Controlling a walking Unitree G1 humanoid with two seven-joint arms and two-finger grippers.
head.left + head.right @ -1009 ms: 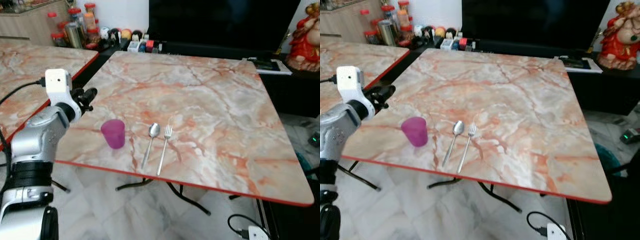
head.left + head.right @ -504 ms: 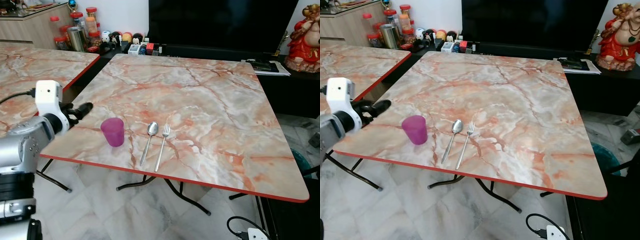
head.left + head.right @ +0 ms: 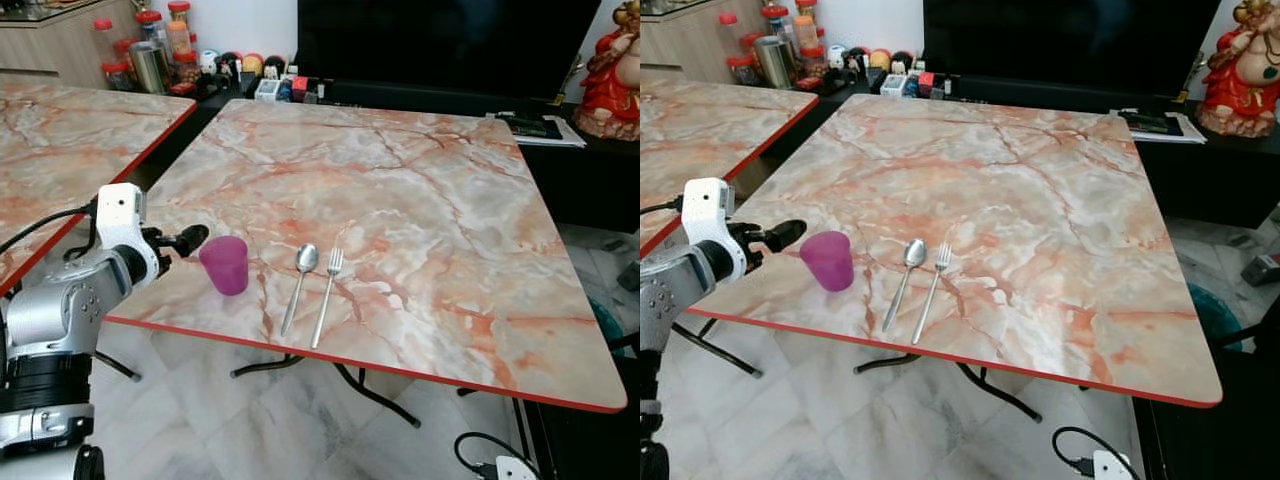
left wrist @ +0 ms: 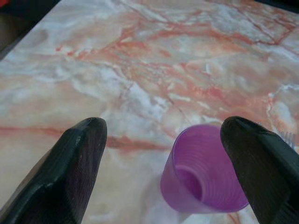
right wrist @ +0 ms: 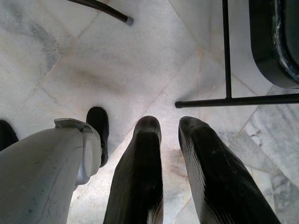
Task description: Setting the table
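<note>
A marble-patterned counter [image 3: 420, 200] with a red edge takes up the middle of the head view. Near its front edge, toward the lower left of the frame, a purple plastic cup [image 3: 224, 264] stands upright. Just to the right of it a spoon [image 3: 299, 282] and a fork [image 3: 327, 292] lie side by side, close together and almost parallel, handles pointing at the counter's front edge.

The left gripper [image 3: 185, 240] reaches in from the left side of the frame, at the counter's near left corner, just beside the cup and higher than it. In the left wrist view its two black fingers [image 4: 70, 163] are spread wide apart, and the cup [image 4: 201, 170] sits ahead of them, off toward one finger; the cup and bare marble show between the fingers. I cannot tell whether a fingertip touches the cup.

The right gripper [image 5: 170, 135] hangs low over the pale tiled floor [image 5: 93, 60], its fingers nearly together with a narrow gap and nothing held.

A second marble counter [image 3: 60, 140] shows at the upper left of the frame, with jars [image 3: 150, 50] behind it. A dark television screen [image 3: 440, 45] fills the top centre, and a red figurine [image 3: 610, 75] stands at the upper right.
</note>
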